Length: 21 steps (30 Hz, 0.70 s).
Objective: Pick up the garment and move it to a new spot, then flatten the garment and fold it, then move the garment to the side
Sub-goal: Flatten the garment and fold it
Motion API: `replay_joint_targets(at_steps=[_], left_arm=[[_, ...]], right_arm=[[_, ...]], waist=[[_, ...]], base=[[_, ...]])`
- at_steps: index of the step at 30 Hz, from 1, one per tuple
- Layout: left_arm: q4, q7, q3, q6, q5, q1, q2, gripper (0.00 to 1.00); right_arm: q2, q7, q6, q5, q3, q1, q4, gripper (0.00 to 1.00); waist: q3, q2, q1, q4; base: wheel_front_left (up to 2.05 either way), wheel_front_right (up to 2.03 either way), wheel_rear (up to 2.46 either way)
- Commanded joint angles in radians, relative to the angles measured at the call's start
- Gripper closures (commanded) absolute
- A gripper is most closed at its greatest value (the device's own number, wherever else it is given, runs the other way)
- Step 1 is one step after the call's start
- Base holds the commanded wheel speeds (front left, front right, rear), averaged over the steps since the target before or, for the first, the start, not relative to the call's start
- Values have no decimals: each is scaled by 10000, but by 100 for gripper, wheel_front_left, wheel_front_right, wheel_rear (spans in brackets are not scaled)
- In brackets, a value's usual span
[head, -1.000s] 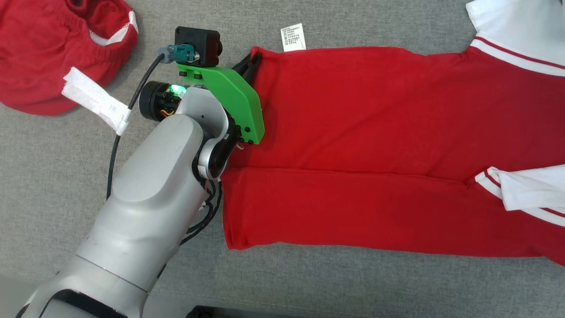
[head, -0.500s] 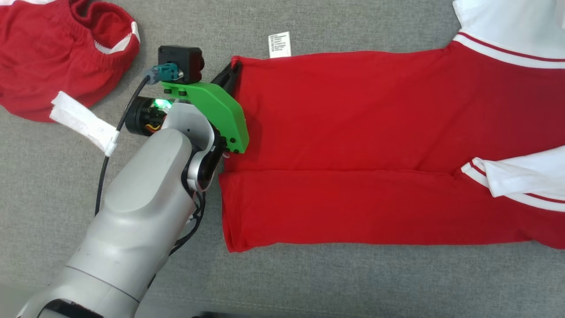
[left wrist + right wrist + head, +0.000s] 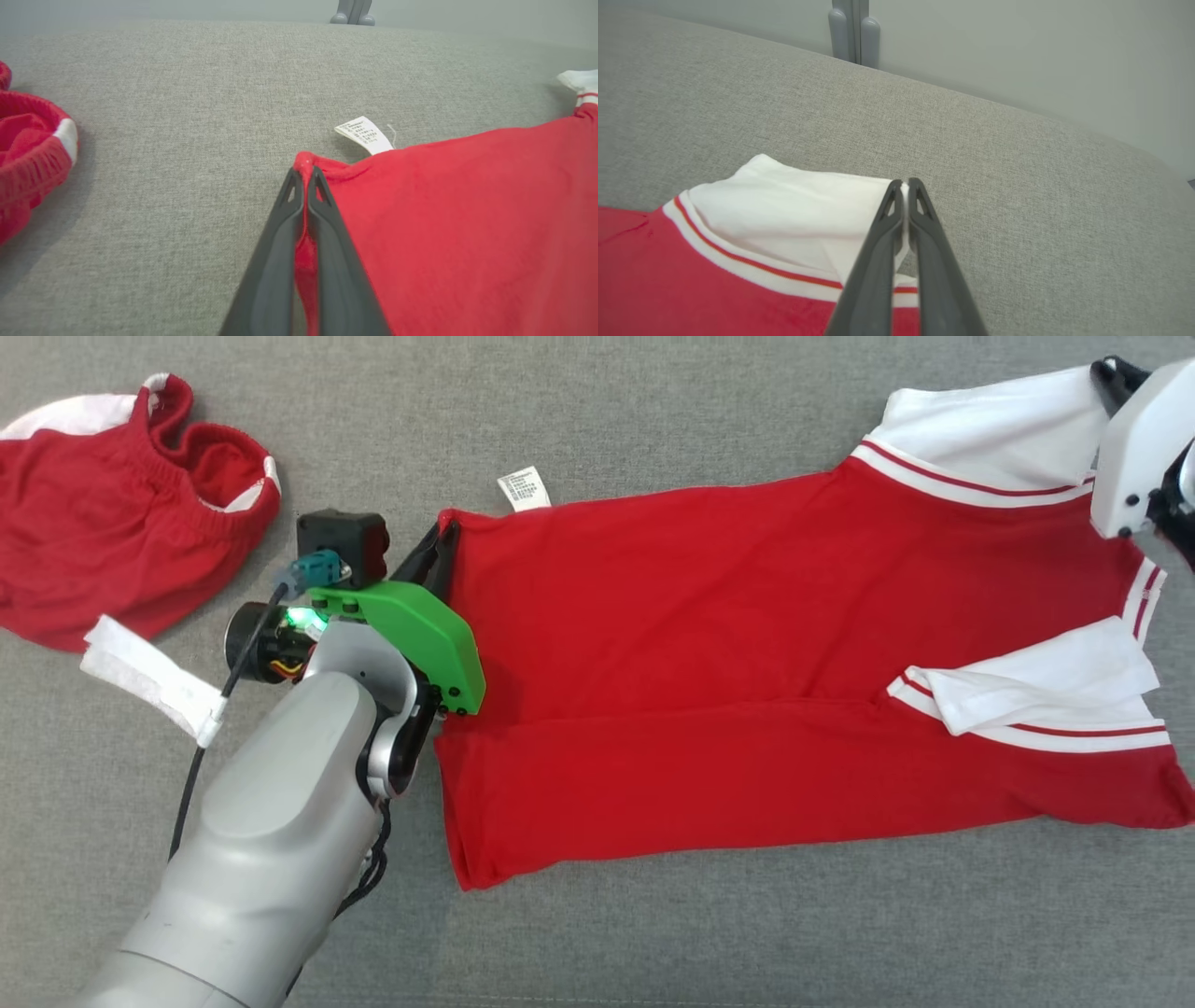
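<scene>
Left gripper (image 3: pixel 304 176) is clamped on the hem corner of the red, white-sleeved knit shirt (image 3: pixel 709 644), spread on the grey woven surface (image 3: pixel 653 943); right gripper (image 3: pixel 902 185) is clamped on its white sleeve edge. Risk: either shallow bite slips if the arms pull apart.

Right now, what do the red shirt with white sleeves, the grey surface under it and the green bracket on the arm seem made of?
The red shirt with white sleeves looks like soft matte knit, perhaps cotton: it creases and drapes. The grey surface is coarse woven cloth, weave visible. The green bracket seems smooth rigid plastic, slightly glossy.
</scene>
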<state>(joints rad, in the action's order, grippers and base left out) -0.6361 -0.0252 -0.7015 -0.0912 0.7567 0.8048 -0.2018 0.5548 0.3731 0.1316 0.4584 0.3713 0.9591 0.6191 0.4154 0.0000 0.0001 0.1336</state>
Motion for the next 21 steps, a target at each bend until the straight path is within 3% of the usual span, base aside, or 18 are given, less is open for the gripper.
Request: replay_joint_targets(at_steps=[1,7,15,21], left_arm=[[20,-184,-34,49,-80,-208,-115,100],[33,-881,-167,177,-235,-700,-237,100],[700,-1785,-186,-151,-352,-2089,-663,100],[1204,-1708,-465,-287,-302,-3077,-835,100]], right_arm=[[74,-110,-19,120,-30,-338,-157,100],[377,-411,-19,502,51,-1470,-1055,100],[934,-276,-19,645,387,-2767,-1957,100],[1261,32,-19,929,562,-3717,-2321,100]], waist=[[-424,0,-1,-274],[-923,0,-1,-542],[-1580,0,-1,-696],[-1980,0,-1,-589]], base=[[0,0,0],[0,0,0],[0,0,0],[0,0,0]])
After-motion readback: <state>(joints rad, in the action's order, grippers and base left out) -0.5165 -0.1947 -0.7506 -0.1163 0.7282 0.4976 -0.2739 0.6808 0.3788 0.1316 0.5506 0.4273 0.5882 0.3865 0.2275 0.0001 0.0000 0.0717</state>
